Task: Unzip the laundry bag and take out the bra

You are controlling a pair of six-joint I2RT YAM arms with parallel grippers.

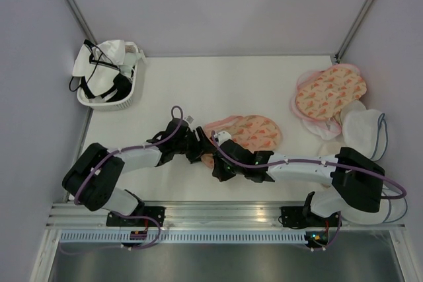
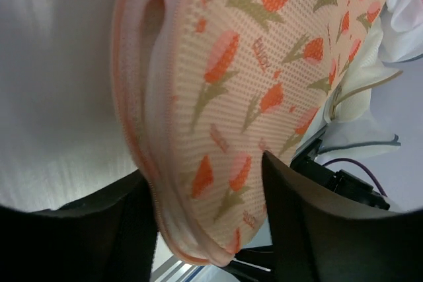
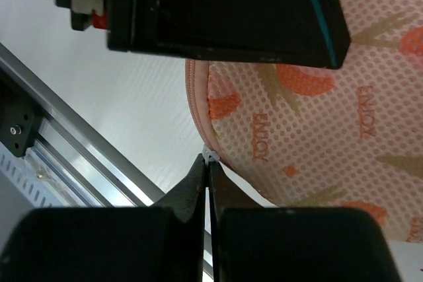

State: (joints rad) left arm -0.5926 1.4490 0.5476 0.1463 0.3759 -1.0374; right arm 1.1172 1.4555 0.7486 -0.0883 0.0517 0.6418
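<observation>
Over the laundry bag (image 1: 254, 131), both arms (image 1: 297, 163); basket (image 1: 135, 90) far left, pouches (image 1: 330, 94) right.

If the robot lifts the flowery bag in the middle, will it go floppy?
Probably floppy: the bag is thin mesh cloth and might sag from its zipper pull. Likely light, being holey netting. Its puffy dome hints at padding, so it may keep some shape.

The left gripper (image 2: 208, 176) stands with its jaws wide apart, and the laundry bag (image 2: 264, 64) fills the gap between its dark fingers (image 2: 99, 236). The bag's rounded, pink-trimmed end sits between the tips and meets both; whether they press it cannot be told. Beyond the tips its printed mesh spreads away. Outside one finger lies the white table (image 2: 53, 84), and outside the other runs a purple cable (image 2: 362, 166).
</observation>
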